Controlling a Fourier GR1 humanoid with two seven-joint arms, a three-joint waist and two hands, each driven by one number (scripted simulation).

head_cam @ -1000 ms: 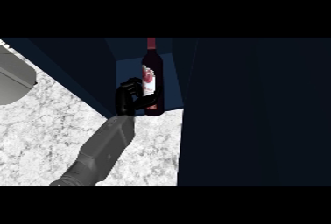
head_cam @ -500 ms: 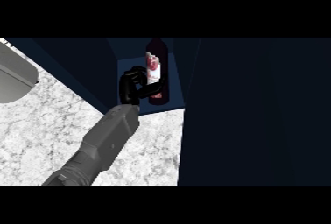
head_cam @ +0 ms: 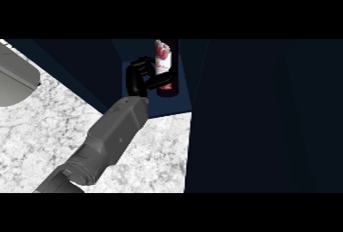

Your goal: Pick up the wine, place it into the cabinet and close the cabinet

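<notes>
The wine bottle (head_cam: 164,61), dark with a white and red label, is inside the dark blue cabinet (head_cam: 159,107), close to its right inner wall. My left hand (head_cam: 139,77) is beside the bottle on its left, fingers and thumb curled round its lower body. The grey forearm runs from the view's lower left up to the cabinet's opening. The bottle's top is cut off by the view's upper edge. My right hand does not show.
The cabinet's open door (head_cam: 268,113) fills the right half of the view as a large dark panel. A grey rounded object (head_cam: 17,81) lies at the upper left on the speckled white counter (head_cam: 40,131).
My left hand has carried the bottle farther up the view, off the cabinet's floor, and the forearm has stretched after it.
</notes>
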